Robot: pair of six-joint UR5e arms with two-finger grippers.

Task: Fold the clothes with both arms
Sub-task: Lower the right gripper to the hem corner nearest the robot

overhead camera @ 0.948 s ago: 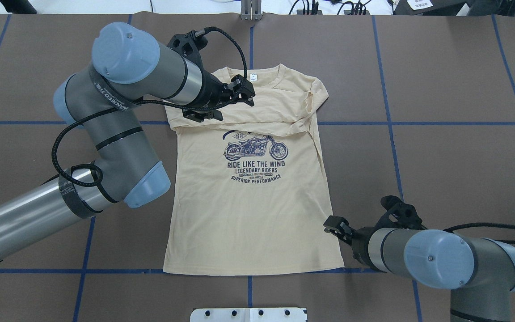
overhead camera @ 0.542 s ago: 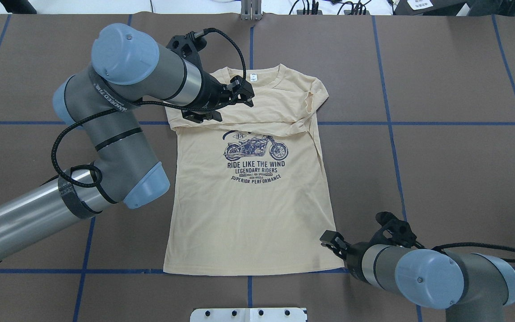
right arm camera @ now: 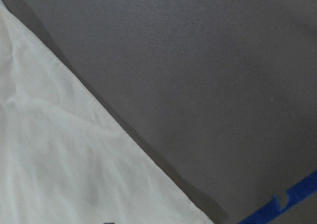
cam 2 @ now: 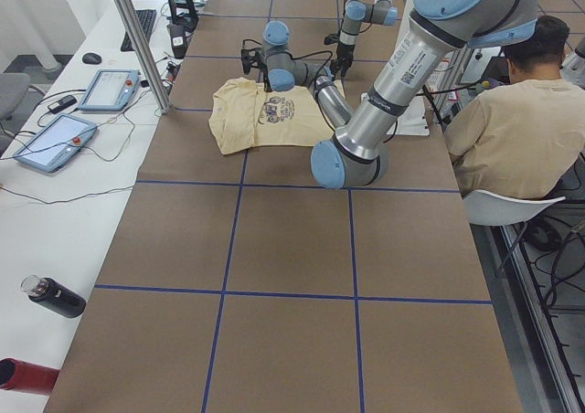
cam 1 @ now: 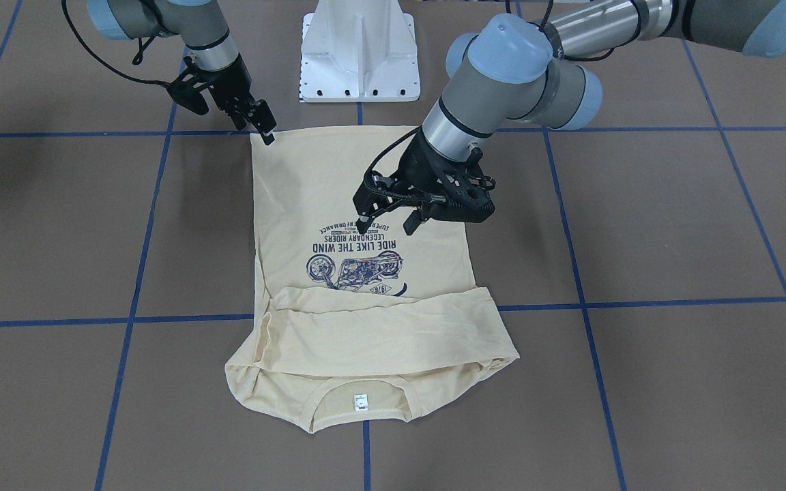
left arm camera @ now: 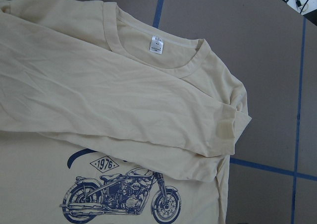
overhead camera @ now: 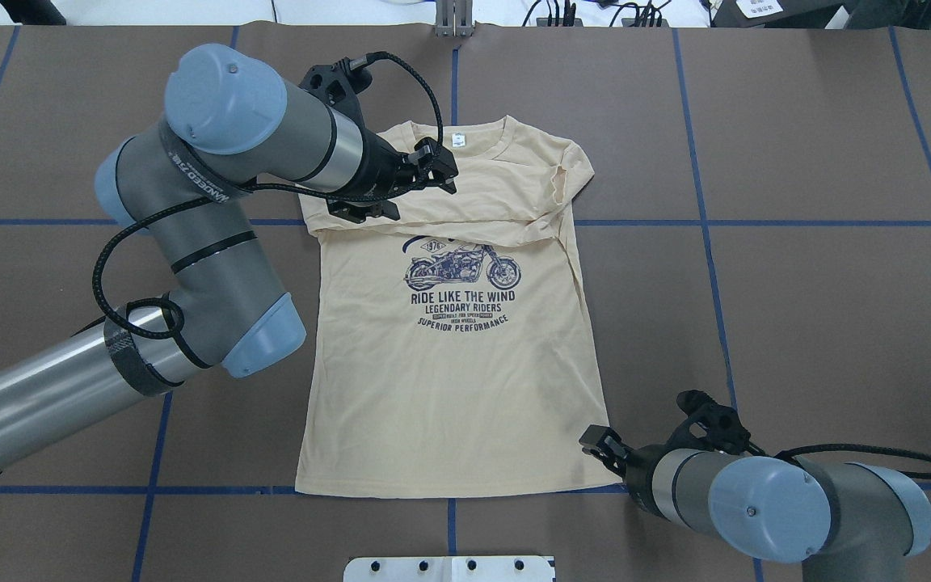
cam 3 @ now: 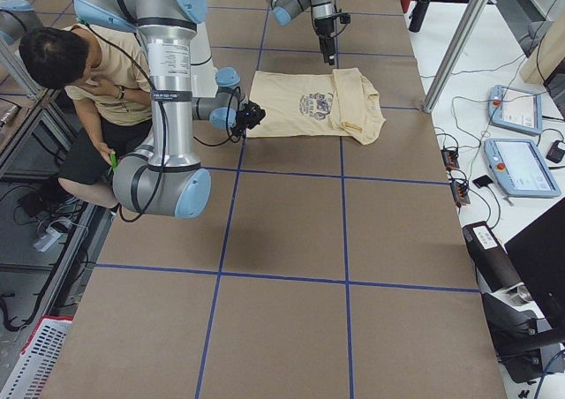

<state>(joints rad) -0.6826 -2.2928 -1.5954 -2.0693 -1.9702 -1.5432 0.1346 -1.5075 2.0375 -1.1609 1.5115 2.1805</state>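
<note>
The cream long-sleeved shirt [overhead camera: 449, 388] lies flat on the brown table, print side up, with both sleeves folded across the chest [cam 1: 366, 327]. My left gripper [cam 1: 386, 224] hovers open above the shirt and holds nothing; in the overhead view it [overhead camera: 443, 168] stands over the folded sleeves near the collar. The left wrist view shows the collar, neck label and sleeves [left arm camera: 124, 100]. My right gripper [overhead camera: 595, 443] sits low at the hem's right corner [cam 1: 267, 129] and looks open. The right wrist view shows that shirt edge [right arm camera: 49, 159] on bare table.
The white pedestal base [cam 1: 359, 54] stands at the robot's table edge behind the hem. A seated person [cam 2: 512, 130] is beside the robot. Control tablets [cam 3: 516, 108] lie on the side bench. Blue tape lines cross the brown table surface [overhead camera: 797, 283].
My right gripper has moved toward the robot's table edge and slightly left, down to the hem's right corner. The left arm has barely shifted. The shirt has not moved.
</note>
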